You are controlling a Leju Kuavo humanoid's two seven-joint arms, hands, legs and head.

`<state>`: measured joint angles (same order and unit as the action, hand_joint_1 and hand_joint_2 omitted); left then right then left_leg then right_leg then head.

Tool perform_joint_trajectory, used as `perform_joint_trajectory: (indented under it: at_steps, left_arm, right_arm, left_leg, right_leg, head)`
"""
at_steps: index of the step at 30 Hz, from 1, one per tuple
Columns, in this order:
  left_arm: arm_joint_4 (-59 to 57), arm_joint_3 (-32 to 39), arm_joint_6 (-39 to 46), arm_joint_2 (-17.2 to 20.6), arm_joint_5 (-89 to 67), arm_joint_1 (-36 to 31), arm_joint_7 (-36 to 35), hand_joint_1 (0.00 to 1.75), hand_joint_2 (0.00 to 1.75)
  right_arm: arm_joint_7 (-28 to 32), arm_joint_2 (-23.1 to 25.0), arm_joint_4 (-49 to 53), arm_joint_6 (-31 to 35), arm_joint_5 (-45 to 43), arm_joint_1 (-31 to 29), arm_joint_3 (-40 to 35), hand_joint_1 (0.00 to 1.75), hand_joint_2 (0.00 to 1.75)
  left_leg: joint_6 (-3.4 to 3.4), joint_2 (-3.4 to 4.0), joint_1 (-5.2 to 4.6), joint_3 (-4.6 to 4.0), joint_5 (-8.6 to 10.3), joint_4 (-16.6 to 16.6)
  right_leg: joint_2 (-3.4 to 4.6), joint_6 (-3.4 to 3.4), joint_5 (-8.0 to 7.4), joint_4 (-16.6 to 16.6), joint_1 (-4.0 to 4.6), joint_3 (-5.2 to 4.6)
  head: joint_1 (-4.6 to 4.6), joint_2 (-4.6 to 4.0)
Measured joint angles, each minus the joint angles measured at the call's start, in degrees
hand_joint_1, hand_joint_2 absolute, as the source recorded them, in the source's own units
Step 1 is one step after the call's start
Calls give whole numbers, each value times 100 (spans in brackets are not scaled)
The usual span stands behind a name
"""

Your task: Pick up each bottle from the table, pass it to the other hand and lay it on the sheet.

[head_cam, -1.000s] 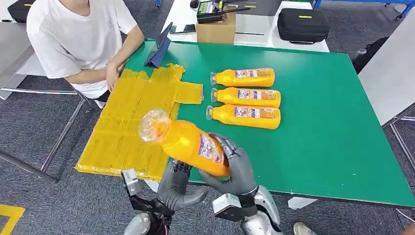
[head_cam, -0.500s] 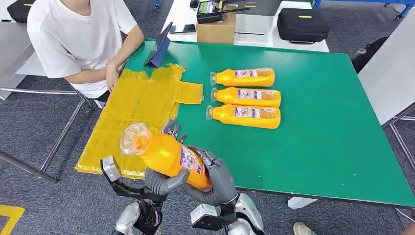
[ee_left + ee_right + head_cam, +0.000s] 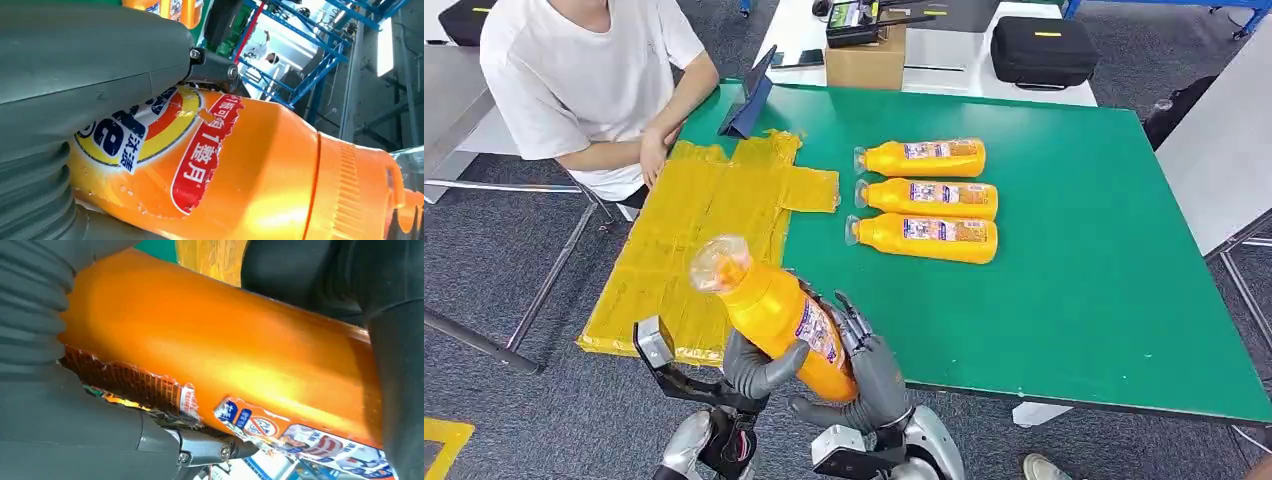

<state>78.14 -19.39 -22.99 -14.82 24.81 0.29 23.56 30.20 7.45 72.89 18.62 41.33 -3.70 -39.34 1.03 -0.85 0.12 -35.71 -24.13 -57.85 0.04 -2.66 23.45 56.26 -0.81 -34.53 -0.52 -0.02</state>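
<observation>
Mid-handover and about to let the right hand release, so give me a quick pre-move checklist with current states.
1. Left hand wrapped round the held bottle: ok; its thumb crosses the front.
2. Right hand in contact with the bottle: ok; its fingers look partly spread.
3. Left grip firm enough alone: cannot tell.
4. Yellow sheet has bare room beside the hands: ok.
5. Person's hand at the sheet's far edge, apart from the drop area: ok.
6. Three bottles lie on the green table undisturbed: ok.
</observation>
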Motion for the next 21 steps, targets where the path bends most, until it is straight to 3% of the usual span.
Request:
perform_joint_trajectory:
  at_steps: [18,21]
  left_arm:
    - [2,4,104,0,-218,38,-26,175,175]
    - [39,22,812,0,-862,38,180,175,175]
  right_arm:
    - [-194,-85,533,61,74,87,262,0,0]
    - [-216,-101,616,433,403,141,306,0,0]
  left_leg:
    - [0,0,0,0,0,0]
    - [0,-4,0,-1,0,0]
  right_leg:
    - [0,0,0,0,0,0]
    - [-2,0,0,0,0,1]
  head:
    - [-2,2]
    - [-2,2]
